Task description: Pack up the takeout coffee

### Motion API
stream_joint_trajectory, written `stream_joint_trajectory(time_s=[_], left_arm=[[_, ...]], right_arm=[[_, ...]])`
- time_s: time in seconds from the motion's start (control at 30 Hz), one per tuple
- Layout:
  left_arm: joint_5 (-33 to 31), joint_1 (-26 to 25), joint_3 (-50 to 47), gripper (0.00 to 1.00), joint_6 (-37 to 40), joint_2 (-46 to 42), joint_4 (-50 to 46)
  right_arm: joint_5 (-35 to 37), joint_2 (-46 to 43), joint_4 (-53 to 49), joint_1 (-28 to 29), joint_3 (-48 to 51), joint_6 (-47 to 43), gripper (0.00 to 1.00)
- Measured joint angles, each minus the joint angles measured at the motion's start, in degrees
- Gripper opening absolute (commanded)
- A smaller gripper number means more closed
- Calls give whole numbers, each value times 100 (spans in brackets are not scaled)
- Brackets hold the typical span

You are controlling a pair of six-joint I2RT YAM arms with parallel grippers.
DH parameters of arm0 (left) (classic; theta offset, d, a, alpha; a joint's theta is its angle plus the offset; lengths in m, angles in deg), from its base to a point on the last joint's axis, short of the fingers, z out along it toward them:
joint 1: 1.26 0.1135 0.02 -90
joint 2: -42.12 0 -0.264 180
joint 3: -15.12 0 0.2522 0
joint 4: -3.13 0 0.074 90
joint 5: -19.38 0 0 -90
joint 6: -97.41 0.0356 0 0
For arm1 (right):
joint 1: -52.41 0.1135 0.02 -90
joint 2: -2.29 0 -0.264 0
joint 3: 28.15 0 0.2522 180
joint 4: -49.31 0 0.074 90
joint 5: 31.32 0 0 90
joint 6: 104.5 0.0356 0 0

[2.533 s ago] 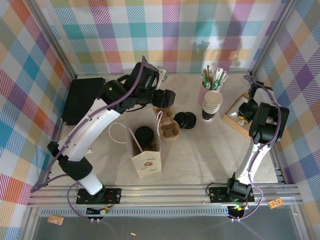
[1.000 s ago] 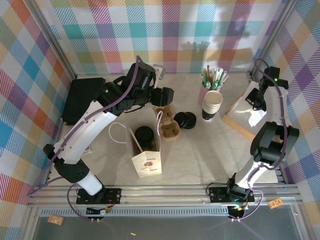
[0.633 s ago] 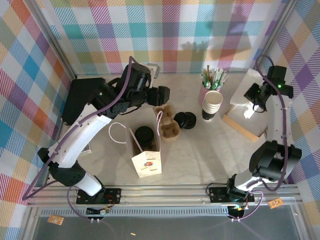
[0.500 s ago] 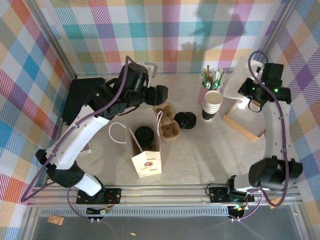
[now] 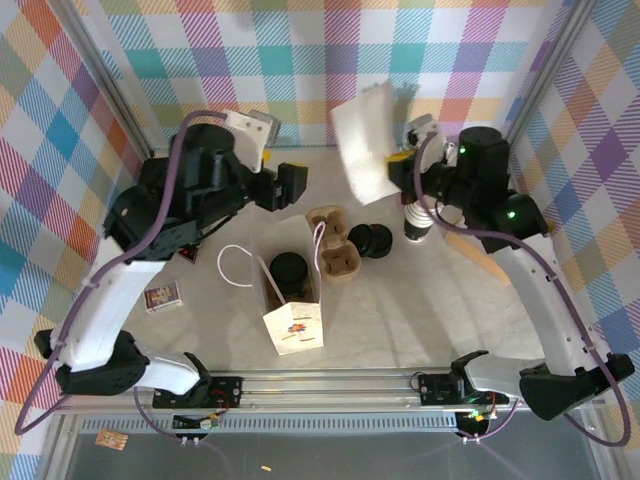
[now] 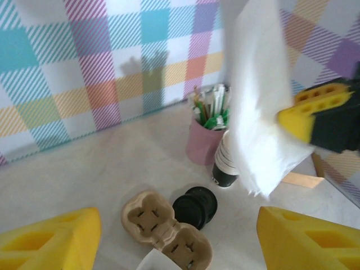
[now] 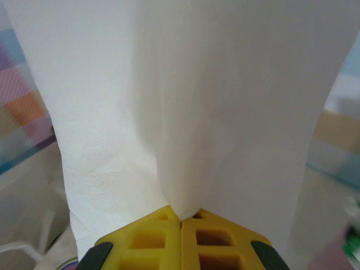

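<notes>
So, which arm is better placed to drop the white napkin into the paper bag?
Right: the right gripper is already shut on the napkin; the left gripper is open and empty.

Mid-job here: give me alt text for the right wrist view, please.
A white paper napkin is pinched at its edge by the right gripper, yellow fingers shut together at bottom centre. Blurred plaid wall shows at left.

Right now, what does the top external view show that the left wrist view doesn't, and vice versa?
Top external adds the black-lidded takeout coffee cup standing inside the white paper bag. Left wrist adds the pink cup of straws. Shared: the white paper napkin pinched in the right tool, the brown pulp cup carrier, the loose black lids.
</notes>
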Motion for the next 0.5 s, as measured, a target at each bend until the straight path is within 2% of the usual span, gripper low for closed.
stream_joint_trajectory(time_s=[0.1, 0.3, 0.4, 0.5], left_arm=[[575, 0, 22, 84, 568, -282, 101], [2015, 0, 516, 89, 1705, -354, -39], [2409, 0, 605, 89, 2238, -376, -330], [2435, 0, 619, 90, 2736, -415, -752]], right_arm=[[-179, -22, 98, 590, 11, -817, 0], [-389, -289, 409, 1366, 551, -2452, 0], [-385, -334, 516, 1598, 741, -3058, 0], [-332, -343, 533, 1676, 767, -3565, 0]])
